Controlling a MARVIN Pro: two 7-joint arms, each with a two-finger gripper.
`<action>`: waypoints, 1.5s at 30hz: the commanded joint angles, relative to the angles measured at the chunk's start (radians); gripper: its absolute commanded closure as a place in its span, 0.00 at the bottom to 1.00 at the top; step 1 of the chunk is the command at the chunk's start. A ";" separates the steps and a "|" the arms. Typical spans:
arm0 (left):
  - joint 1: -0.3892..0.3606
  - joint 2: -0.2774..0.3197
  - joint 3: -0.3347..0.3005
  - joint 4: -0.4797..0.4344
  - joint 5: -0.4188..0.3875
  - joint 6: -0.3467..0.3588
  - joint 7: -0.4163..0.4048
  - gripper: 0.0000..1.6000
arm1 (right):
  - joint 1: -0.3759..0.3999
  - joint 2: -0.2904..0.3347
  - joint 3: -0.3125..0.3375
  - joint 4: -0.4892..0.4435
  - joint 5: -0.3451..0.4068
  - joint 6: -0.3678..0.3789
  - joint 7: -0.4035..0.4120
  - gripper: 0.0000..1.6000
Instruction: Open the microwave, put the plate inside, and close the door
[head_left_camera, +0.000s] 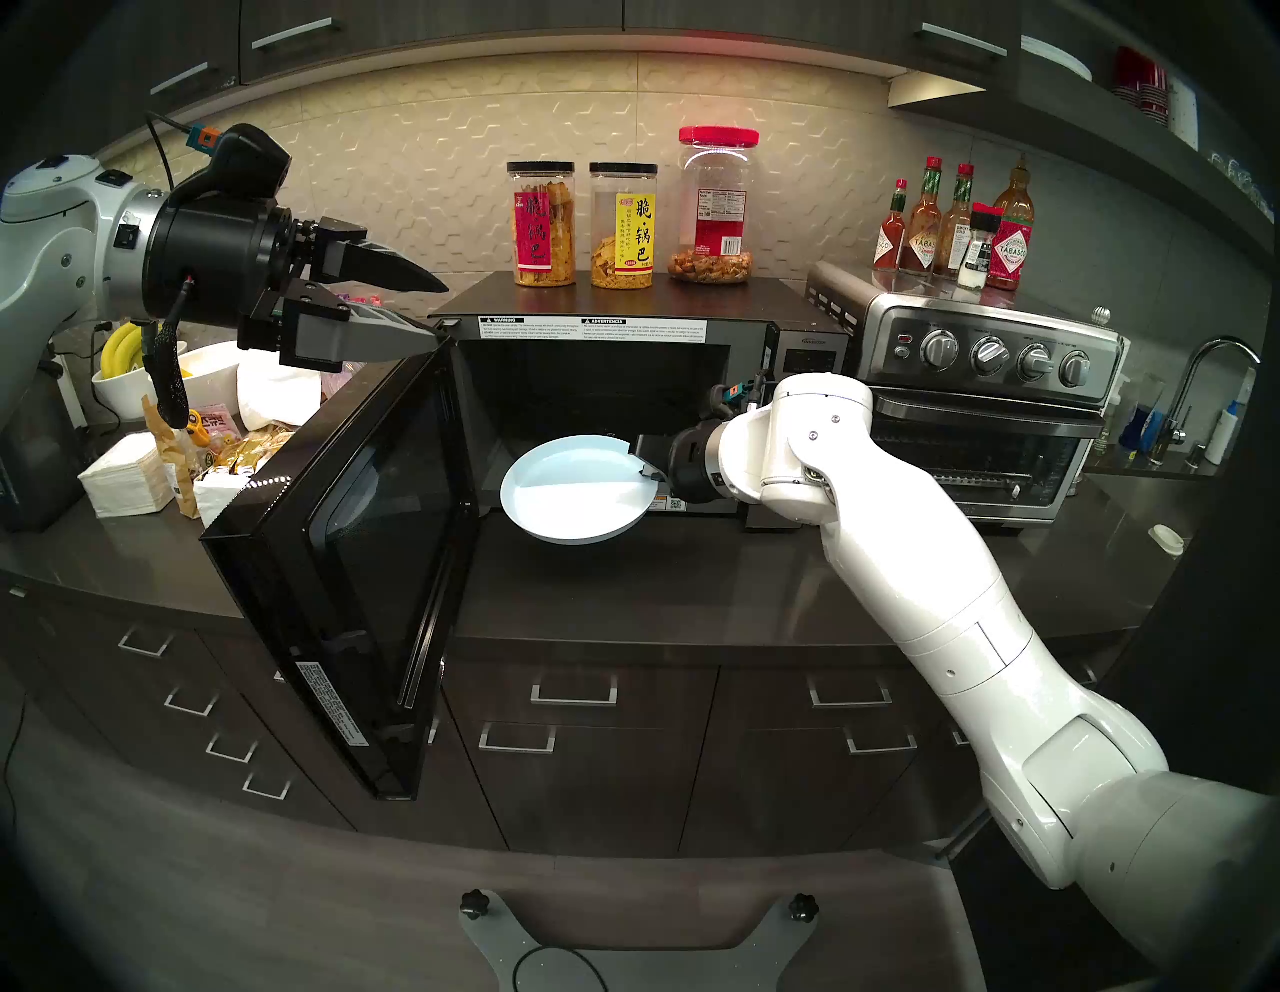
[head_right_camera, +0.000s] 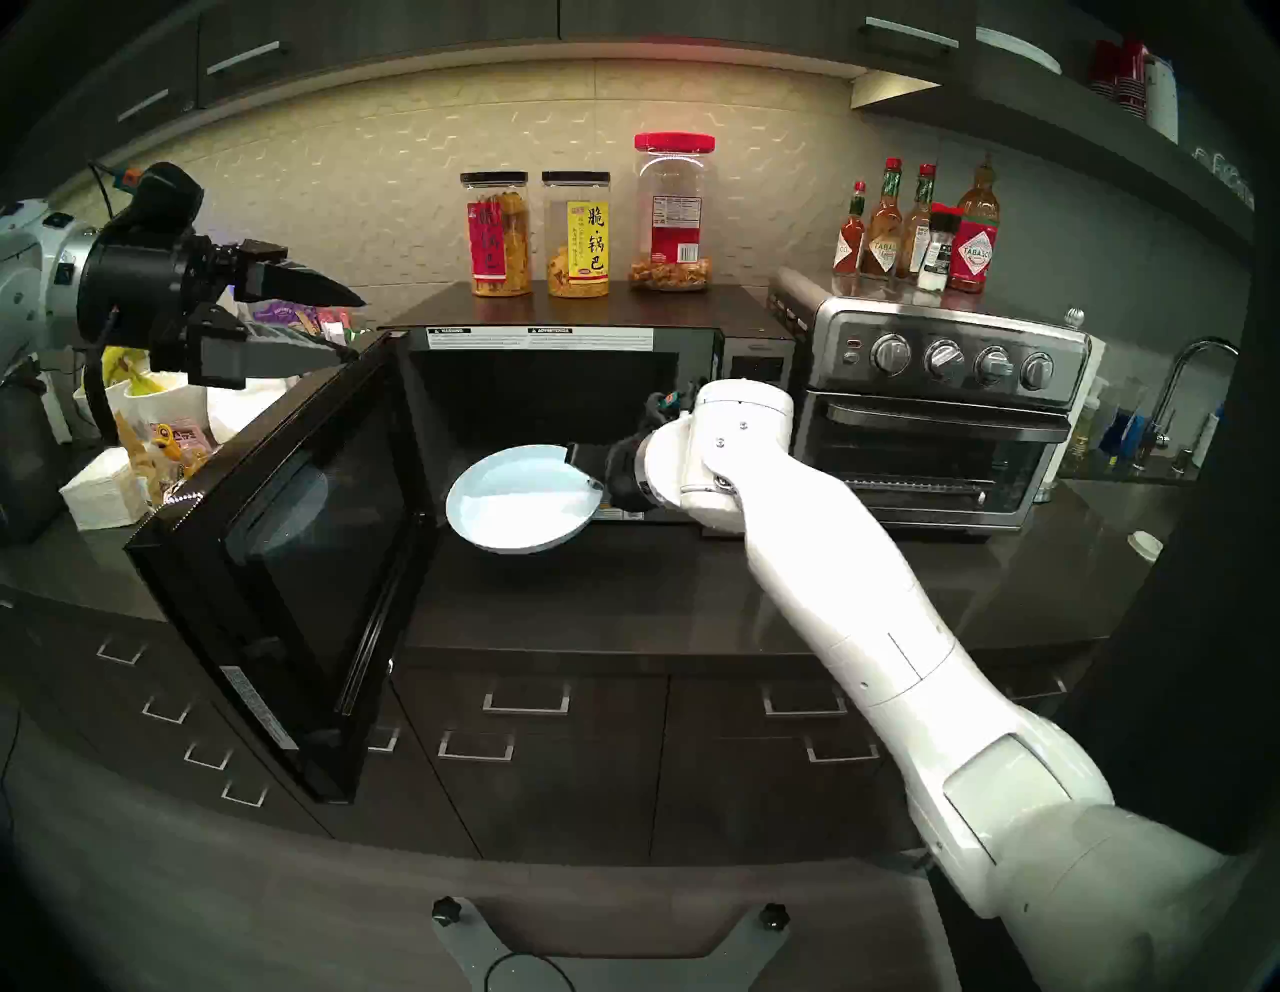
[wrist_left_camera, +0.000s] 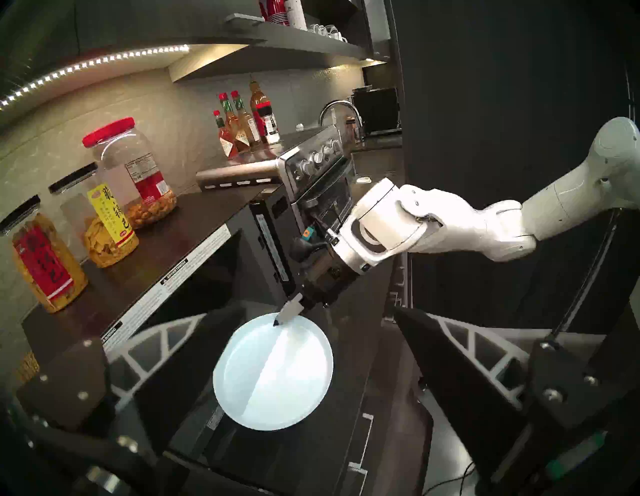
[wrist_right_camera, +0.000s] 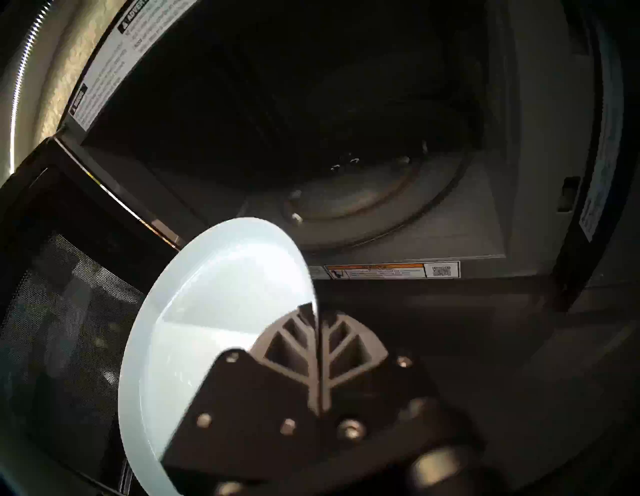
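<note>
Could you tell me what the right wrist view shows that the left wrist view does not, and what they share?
Only the right wrist view shows the microwave's dark cavity with its round turntable, the orange warning label on the sill, and the mesh inside of the open door.

Only the left wrist view shows the three snack jars on the microwave top, the hot sauce bottles, the toaster oven and the open left gripper.

Both show the pale plate, pinched at its rim by the right gripper, in front of the opening.
</note>
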 joint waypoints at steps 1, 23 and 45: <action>0.048 0.001 -0.067 -0.004 0.002 0.000 0.003 0.00 | 0.007 -0.064 -0.005 0.002 -0.008 -0.058 -0.049 1.00; 0.157 0.000 -0.178 -0.013 0.003 0.001 0.009 0.00 | 0.093 -0.177 -0.056 0.182 -0.078 -0.146 -0.060 1.00; 0.255 0.000 -0.277 -0.021 0.003 0.000 0.015 0.00 | 0.182 -0.256 -0.034 0.372 -0.109 -0.199 -0.011 1.00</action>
